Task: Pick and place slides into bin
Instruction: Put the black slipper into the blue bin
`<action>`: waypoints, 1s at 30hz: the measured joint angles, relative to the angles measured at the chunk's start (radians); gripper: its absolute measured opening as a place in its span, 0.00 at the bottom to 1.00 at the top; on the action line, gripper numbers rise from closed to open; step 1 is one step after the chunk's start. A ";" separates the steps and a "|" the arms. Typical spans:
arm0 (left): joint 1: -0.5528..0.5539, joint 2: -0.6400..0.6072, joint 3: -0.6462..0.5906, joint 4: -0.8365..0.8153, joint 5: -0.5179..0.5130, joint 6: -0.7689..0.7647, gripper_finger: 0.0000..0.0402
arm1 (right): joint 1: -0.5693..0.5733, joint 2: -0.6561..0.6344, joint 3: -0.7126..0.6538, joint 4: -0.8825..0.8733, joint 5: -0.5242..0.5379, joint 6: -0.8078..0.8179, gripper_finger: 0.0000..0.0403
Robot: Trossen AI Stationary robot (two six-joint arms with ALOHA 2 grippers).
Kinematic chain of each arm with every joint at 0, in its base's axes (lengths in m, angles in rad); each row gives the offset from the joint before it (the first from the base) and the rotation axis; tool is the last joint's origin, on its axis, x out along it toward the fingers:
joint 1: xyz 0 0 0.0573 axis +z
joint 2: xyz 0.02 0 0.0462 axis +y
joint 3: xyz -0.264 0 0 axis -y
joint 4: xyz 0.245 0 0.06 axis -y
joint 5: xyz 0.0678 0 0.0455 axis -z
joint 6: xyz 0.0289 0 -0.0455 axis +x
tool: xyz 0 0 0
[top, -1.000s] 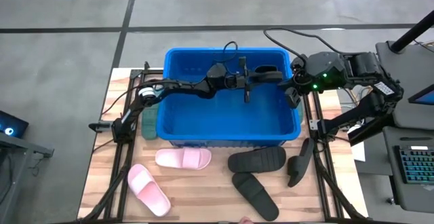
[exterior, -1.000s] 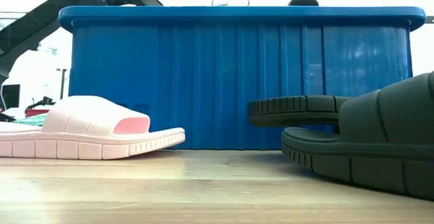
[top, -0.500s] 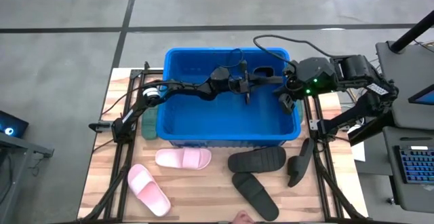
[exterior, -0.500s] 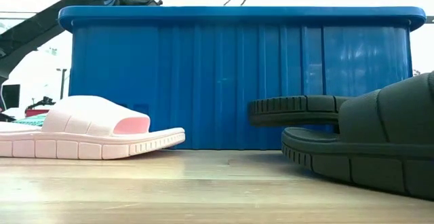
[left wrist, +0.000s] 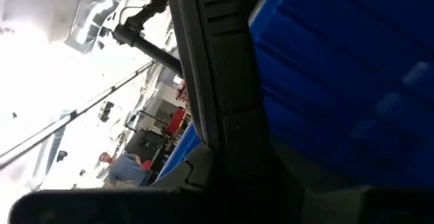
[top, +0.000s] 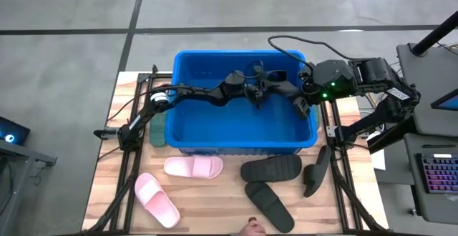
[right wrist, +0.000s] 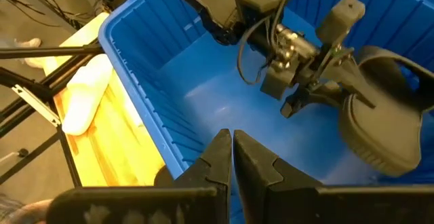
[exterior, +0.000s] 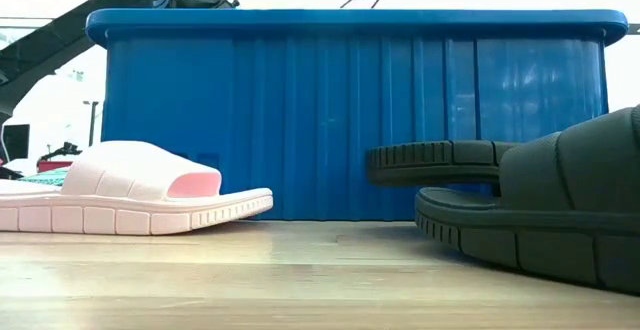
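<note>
Blue bin [top: 240, 132] sits mid-table, and the left gripper [top: 266, 87] is inside it near the far wall, grasping a black slide [right wrist: 376, 115] by its edge. The slide hangs over the bin floor toward the far right corner. So this is the drop step; the next move calls for opening the jaws and lifting the arm clear of the rim. Right gripper [right wrist: 230, 149] hovers above the bin's right rim with its fingers clenched on nothing.

Still outside, all in front of the bin: two pink slides [top: 193, 167] [top: 157, 200] at front-left, three black slides [top: 270, 168] [top: 269, 206] [top: 318, 170] at front-right. A sage green slide [top: 157, 129] lies against the bin's left wall, partly hidden.

Versus a second ago: the left gripper has come down lower with the held slide, and the right gripper has barely moved. Slides on the table are unmoved.
</note>
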 joint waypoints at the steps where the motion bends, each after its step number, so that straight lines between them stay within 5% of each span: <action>1: -0.002 0.000 0.000 -0.004 0.002 0.011 0.17 | 0.000 0.000 0.000 0.004 0.000 0.000 0.02; 30: 0.000 -0.002 0.001 -0.130 0.082 0.246 0.17 | -0.001 0.000 -0.057 -0.009 0.036 -0.005 0.02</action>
